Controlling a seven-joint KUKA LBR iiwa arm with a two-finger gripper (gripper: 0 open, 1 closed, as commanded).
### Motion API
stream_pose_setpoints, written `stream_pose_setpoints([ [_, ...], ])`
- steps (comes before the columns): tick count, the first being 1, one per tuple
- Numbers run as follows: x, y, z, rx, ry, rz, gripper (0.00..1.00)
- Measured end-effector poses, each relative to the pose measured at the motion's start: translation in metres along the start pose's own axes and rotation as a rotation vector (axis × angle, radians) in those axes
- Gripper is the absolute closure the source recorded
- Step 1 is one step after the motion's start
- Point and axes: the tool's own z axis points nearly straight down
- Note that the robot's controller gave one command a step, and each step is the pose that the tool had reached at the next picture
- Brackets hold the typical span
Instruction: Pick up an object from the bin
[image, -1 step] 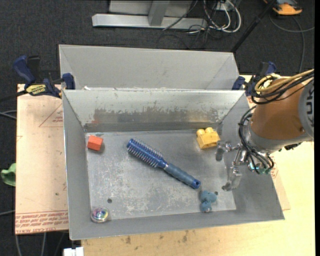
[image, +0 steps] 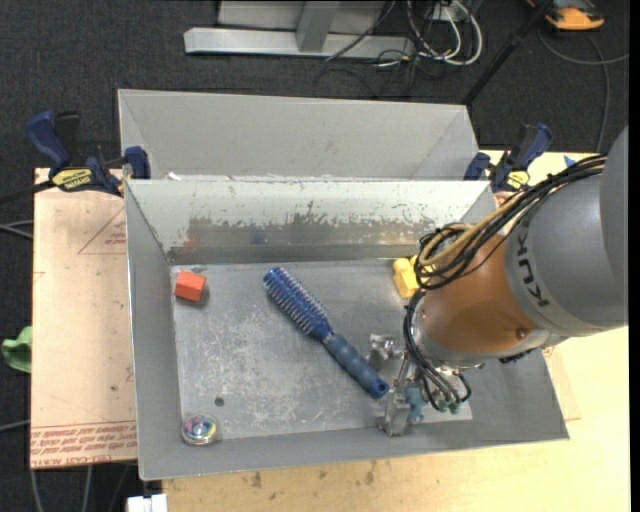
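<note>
Beside handle of blue hairbrush (image: 310, 318), arm (image: 480, 300) low.

Bright, even light; soft, faint shadows

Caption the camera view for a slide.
Gripper down in the grey bin beside the handle end of a blue hairbrush; orange block at far left.

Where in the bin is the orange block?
In the camera view the orange block lies at the upper left of the bin, by the back wall, left of the blue hairbrush, not touching it.
</note>
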Motion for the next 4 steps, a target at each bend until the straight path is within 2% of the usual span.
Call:
stream_pose_setpoints([
  [1,-0.002,-0.005,-0.003,0.004,0.000,0.005,1.00],
  [2,-0.065,0.000,-0.003,0.004,-0.003,-0.705,1.00],
  [3,-0.065,0.000,-0.003,0.003,-0.002,-0.704,0.00],
  [4,-0.044,-0.045,-0.053,0.006,-0.003,-0.616,0.00],
])
